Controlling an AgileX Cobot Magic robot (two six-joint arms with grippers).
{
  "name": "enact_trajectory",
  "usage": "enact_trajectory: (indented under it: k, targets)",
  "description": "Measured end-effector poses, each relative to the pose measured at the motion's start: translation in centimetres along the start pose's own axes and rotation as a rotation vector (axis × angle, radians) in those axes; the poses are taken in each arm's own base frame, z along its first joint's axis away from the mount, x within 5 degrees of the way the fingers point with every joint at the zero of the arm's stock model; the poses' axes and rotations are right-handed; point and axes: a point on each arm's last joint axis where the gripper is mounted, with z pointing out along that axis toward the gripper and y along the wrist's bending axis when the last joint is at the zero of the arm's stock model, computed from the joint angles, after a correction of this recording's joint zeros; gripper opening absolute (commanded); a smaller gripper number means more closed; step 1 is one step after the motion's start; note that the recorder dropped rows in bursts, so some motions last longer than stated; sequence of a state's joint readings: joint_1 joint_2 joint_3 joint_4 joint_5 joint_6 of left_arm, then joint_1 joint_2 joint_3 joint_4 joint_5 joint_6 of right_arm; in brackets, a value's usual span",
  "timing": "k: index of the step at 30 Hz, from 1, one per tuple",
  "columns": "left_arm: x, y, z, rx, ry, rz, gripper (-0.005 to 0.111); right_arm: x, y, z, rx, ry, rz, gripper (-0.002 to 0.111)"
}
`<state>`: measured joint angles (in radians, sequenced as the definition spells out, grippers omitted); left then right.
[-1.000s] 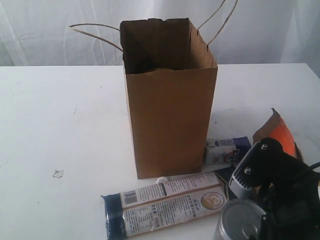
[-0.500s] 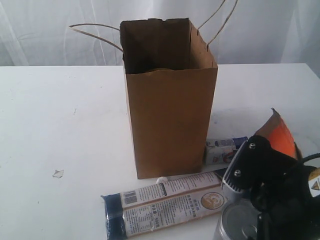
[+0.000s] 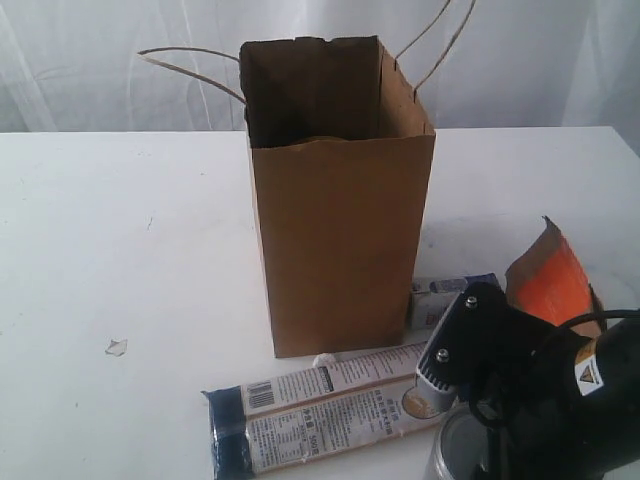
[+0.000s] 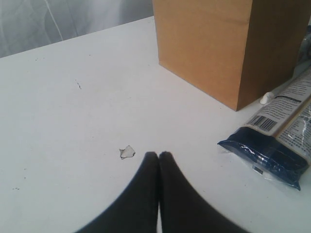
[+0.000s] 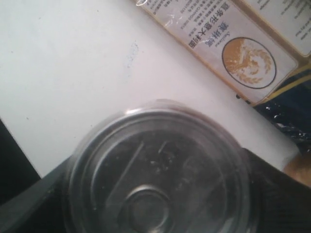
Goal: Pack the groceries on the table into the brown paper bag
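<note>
Lower right, exterior view: your right gripper (image 5: 156,196) straddles the dark silver-lidded can (image 3: 452,456), beside the long navy-tan packet (image 3: 330,410); whether the jaws press it cannot be told. Centre them on its sides, then lift clear toward the brown paper bag (image 3: 340,240), frame centre. The left gripper (image 4: 158,158) is clenched, empty.

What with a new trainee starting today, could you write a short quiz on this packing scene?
1. True or false: the brown paper bag stands upright on the table.
2. Which grocery sits between the fingers of the right gripper? A long navy-tan packet; B dark silver-lidded can; C brown pouch.
3. Fill in: the left gripper has its jaws ____.
Key: 1 true; 2 B; 3 shut.
</note>
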<state>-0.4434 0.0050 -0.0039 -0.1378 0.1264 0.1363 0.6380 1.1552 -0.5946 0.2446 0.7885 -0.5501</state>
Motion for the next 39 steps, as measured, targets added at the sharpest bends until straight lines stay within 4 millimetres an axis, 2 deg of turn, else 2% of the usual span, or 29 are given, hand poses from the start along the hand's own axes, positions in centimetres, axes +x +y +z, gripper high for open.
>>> enact_trajectory:
  k: [4, 7, 10, 12, 24, 31, 34, 39]
  targets:
    - [0.0, 0.0, 0.0, 0.0, 0.0, 0.0, 0.0, 0.0, 0.0, 0.0, -0.001, 0.002, 0.017, 0.019]
    - [0.0, 0.0, 0.0, 0.0, 0.0, 0.0, 0.0, 0.0, 0.0, 0.0, -0.005, 0.002, 0.033, 0.0]
    - [0.0, 0.0, 0.0, 0.0, 0.0, 0.0, 0.0, -0.1, 0.2, -0.5, -0.022, 0.003, 0.052, 0.0]
    - [0.0, 0.0, 0.0, 0.0, 0.0, 0.0, 0.0, -0.6, 0.4, -1.6, -0.03, -0.013, 0.057, 0.0]
    - [0.0, 0.0, 0.0, 0.0, 0.0, 0.0, 0.0, -5.8, 0.6, -12.4, 0.039, -0.281, 0.025, 0.0]
    - [0.0, 0.0, 0.0, 0.0, 0.0, 0.0, 0.0, -7.5, 0.0, -17.4, 0.173, -0.408, -0.014, 0.0]
    - [0.0, 0.0, 0.0, 0.0, 0.0, 0.0, 0.0, -8.3, 0.0, -20.2, 0.236, -0.502, -0.027, 0.0]
    - [0.0, 0.0, 0.0, 0.0, 0.0, 0.0, 0.0, -9.3, -0.2, -23.7, 0.331, -0.628, -0.045, 0.0]
